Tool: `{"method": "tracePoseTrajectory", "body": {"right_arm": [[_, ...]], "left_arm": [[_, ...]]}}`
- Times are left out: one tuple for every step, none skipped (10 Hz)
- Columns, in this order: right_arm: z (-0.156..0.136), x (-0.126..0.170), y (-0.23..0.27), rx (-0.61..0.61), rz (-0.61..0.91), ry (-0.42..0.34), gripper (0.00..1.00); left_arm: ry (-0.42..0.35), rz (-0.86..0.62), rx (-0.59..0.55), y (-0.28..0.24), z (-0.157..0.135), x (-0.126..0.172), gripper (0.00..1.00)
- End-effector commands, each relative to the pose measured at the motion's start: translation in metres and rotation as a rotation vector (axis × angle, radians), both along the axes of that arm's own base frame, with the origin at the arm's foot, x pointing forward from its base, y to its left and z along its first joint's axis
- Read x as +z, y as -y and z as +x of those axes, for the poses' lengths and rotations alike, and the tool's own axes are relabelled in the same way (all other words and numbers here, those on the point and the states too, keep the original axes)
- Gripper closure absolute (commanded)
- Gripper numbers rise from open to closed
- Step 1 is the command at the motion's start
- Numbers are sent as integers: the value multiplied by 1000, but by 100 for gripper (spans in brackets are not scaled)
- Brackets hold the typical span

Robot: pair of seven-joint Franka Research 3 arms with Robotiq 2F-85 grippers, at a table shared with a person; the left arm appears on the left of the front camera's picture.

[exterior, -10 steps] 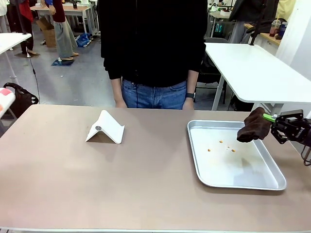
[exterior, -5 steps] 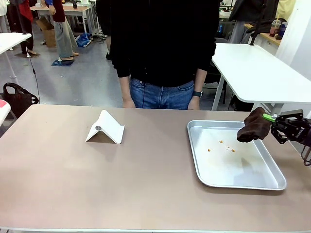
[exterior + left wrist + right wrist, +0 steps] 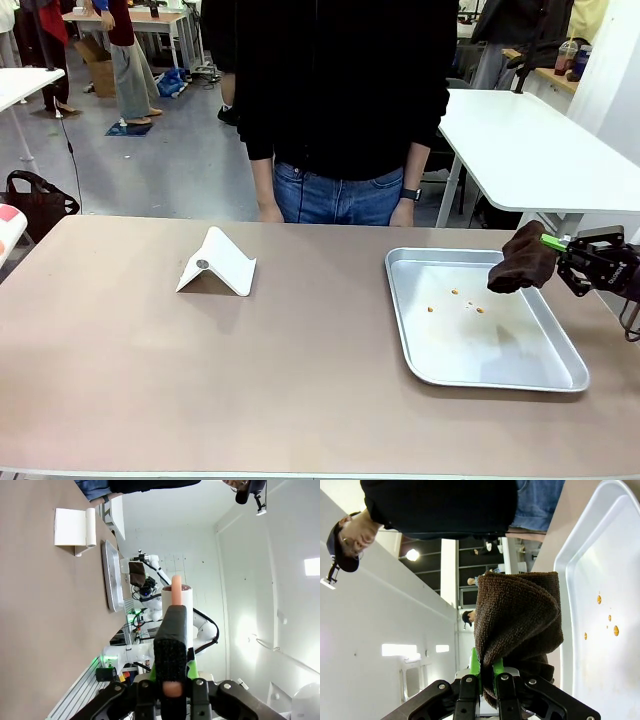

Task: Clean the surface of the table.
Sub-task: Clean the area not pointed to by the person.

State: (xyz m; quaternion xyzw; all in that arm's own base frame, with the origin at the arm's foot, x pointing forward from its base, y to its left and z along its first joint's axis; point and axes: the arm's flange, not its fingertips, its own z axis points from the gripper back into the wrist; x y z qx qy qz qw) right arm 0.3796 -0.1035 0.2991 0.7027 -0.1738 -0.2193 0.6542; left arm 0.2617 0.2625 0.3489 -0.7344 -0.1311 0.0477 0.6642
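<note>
The brownish-taupe table (image 3: 280,380) stretches across the front view. At its right edge my right gripper (image 3: 556,246) is shut on a dark brown cloth (image 3: 522,258) that hangs over the right rim of a silver tray (image 3: 570,365). In the right wrist view, that gripper (image 3: 487,674) pinches the folded cloth (image 3: 520,612) between green pads, above the tray (image 3: 600,550). My left gripper (image 3: 171,626) is shut on a pink-handled white roller (image 3: 177,587), held off the table's (image 3: 30,610) left end. The roller's tip (image 3: 6,228) peeks in at the front view's left edge.
Several small orange crumbs (image 3: 455,298) lie in the tray. A white folded stand (image 3: 217,264) sits left of the middle. A person in a black top and jeans (image 3: 345,120) stands at the far edge, hands hanging by the table. A white table (image 3: 530,150) stands behind on the right.
The person has shifted to the right along the far edge. The roller at the left edge has dropped a little lower. My right gripper and its cloth have stayed put.
</note>
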Motion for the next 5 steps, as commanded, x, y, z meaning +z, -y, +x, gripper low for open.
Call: {"method": "tracePoseTrajectory", "body": {"right_arm": [[1, 8, -2, 3, 9, -7, 100], [1, 8, -2, 3, 9, -7, 100], [1, 8, -2, 3, 9, -7, 100], [1, 8, -2, 3, 9, -7, 100], [0, 0, 0, 0, 0, 0, 89]], "left_arm": [[-6, -11, 10, 3, -1, 6, 78], [-6, -11, 10, 3, -1, 6, 78], [-6, -11, 10, 3, -1, 6, 78], [-6, -11, 10, 3, -1, 6, 78], [-6, -11, 10, 3, -1, 6, 78]]}}
